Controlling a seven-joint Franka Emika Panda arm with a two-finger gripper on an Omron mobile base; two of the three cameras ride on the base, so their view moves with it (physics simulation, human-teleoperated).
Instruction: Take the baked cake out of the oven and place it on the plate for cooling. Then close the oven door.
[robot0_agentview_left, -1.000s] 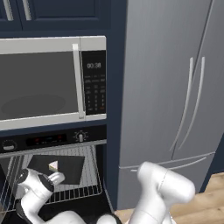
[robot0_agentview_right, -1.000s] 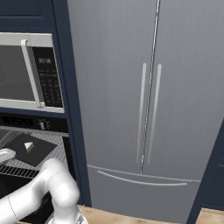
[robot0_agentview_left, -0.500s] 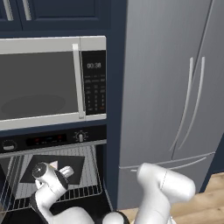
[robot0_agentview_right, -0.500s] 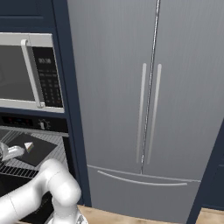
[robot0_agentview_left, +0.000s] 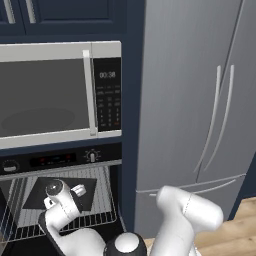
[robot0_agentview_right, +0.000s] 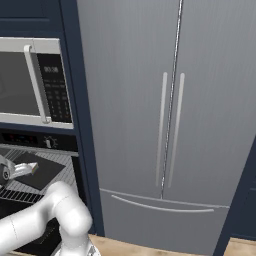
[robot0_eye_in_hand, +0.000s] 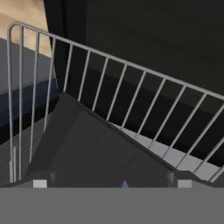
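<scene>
The black oven stands open under the microwave, its wire rack showing. A dark flat tray lies on the rack, also in the right base view and the hand view. My gripper hovers over the tray's middle, open, fingers pointing into the cavity. In the hand view its fingertips stand wide apart with nothing between them. A tiny coloured sliver shows on the tray between them; I cannot tell if it is the cake. The plate is out of view; the oven door is lowered open.
A grey-fronted microwave sits directly above the oven. A tall steel fridge with two vertical handles stands to the right, past a dark blue cabinet post. The rack's raised front rail crosses the hand view.
My hand has risen from the lower left of the rack and moved in over the tray, covering the small pale thing that showed on it. The jaws stayed open.
</scene>
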